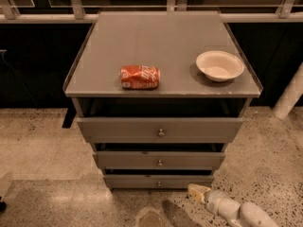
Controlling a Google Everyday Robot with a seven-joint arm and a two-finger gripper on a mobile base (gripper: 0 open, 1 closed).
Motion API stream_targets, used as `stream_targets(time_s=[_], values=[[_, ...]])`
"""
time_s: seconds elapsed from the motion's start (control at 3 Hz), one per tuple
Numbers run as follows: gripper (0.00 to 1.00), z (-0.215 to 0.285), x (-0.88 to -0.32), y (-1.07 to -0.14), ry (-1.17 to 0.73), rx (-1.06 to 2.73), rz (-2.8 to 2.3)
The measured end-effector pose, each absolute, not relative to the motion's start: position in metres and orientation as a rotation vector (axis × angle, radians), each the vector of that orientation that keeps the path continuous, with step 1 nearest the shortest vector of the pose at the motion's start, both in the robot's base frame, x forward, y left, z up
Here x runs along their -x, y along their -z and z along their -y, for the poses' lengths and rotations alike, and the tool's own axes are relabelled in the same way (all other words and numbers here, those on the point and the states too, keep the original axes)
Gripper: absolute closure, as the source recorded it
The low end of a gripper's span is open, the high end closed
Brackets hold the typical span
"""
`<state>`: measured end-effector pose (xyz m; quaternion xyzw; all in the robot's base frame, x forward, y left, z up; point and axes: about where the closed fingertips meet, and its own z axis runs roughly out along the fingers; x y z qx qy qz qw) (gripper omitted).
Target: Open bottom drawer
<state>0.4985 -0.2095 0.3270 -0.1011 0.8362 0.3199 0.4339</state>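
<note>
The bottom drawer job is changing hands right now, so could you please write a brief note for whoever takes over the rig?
Tool: low by the floor, in front of the right end of the bottom drawer, and not on its knob.
Bottom drawer: lowest of the three grey fronts, knob at its centre, left of the tool.
Done: nothing yet; the drawer does not look pulled out.
Left: bring the tool to the knob, grip it, pull the drawer out.
Red can and white bowl sit on top; leave them.

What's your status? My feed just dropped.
Gripper low, right of bottom drawer, not touching. Knob untouched. Only floor between.
</note>
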Motion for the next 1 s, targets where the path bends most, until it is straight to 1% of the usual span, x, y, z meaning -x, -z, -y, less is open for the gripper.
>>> stream_targets(time_s=[0.67, 1.0], values=[[1.00, 0.211, -0.502, -0.326, -0.787, 0.238, -2.077], [1.00, 0.212, -0.517, -0.309, -0.794, 0.223, -2.083]])
